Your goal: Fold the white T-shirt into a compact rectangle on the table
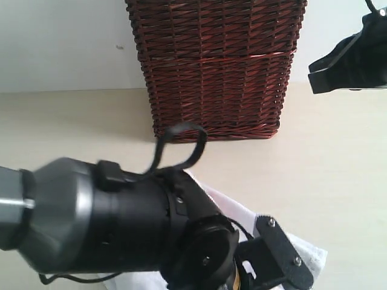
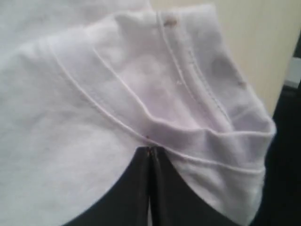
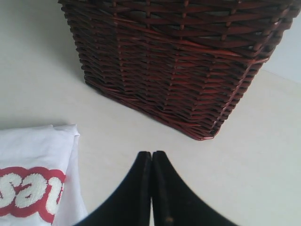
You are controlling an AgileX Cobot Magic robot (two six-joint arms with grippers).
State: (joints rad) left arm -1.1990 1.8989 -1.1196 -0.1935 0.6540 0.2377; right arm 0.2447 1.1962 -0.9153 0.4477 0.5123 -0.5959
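The white T-shirt fills the left wrist view, with a stitched hem and seams bunched into folds. My left gripper is shut, its tips pinching the fabric at a seam. In the exterior view the left arm hides most of the shirt, which lies on the table at the near edge. The right wrist view shows a corner of the shirt with its red patch. My right gripper is shut and empty, raised above bare table beside the shirt, and it hangs at the upper right in the exterior view.
A dark brown wicker basket stands at the back middle of the table, close in front of the right gripper. A black cable loop rises from the left arm. A pale wall lies behind.
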